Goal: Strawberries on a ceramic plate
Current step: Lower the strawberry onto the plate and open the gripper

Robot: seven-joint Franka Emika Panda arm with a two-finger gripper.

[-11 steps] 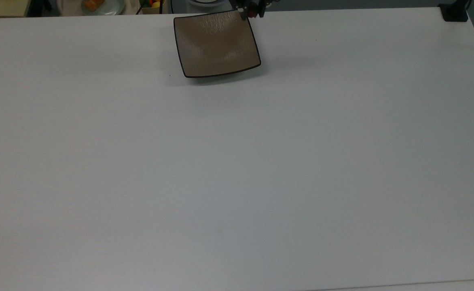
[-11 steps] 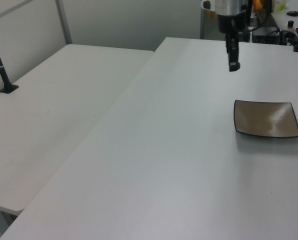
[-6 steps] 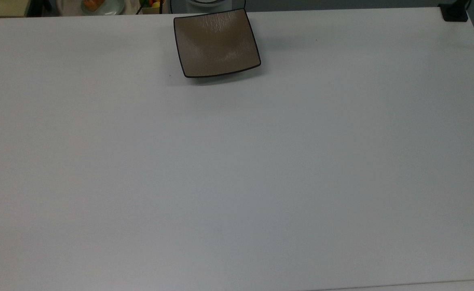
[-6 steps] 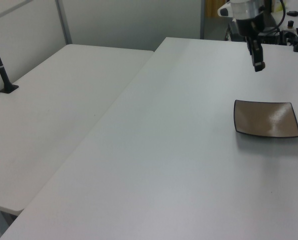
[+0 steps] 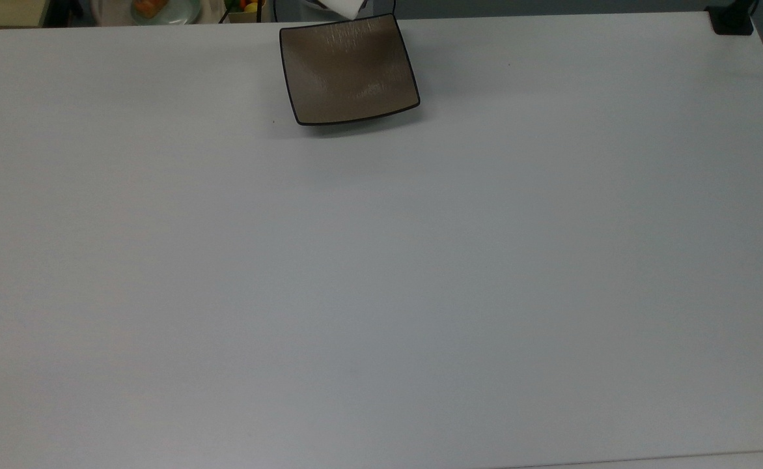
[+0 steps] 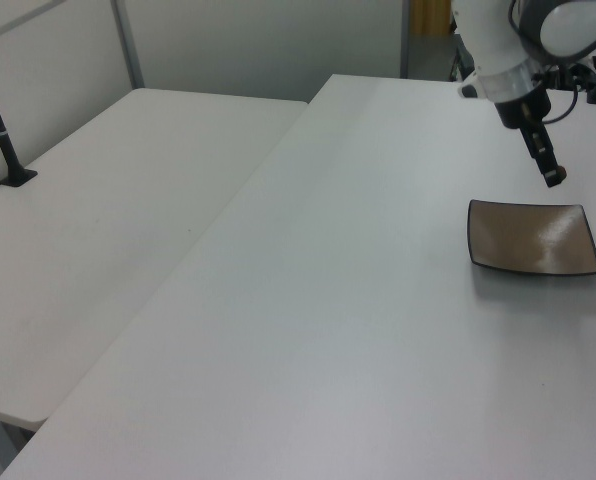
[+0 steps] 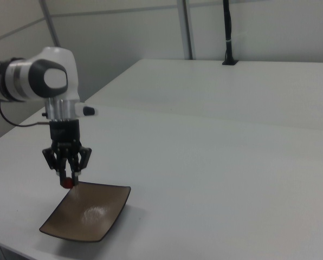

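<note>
Red strawberry (image 7: pixel 68 182) pinched in my gripper (image 7: pixel 68 179), hovering above the ceramic plate (image 7: pixel 88 216) at its 11 o'clock corner

I see a broad white table (image 5: pixel 381 293) under soft, even light — a second white table (image 6: pixel 108 260) stands just beside it in the left view. Pale grey wall panels (image 7: pixel 123 32) rise behind, and a black pole (image 7: pixel 226 32) stands at the far edge.

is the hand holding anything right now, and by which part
Yes: the hand pinches a small red strawberry between its fingertips, by its sides, above the ceramic plate.
</note>
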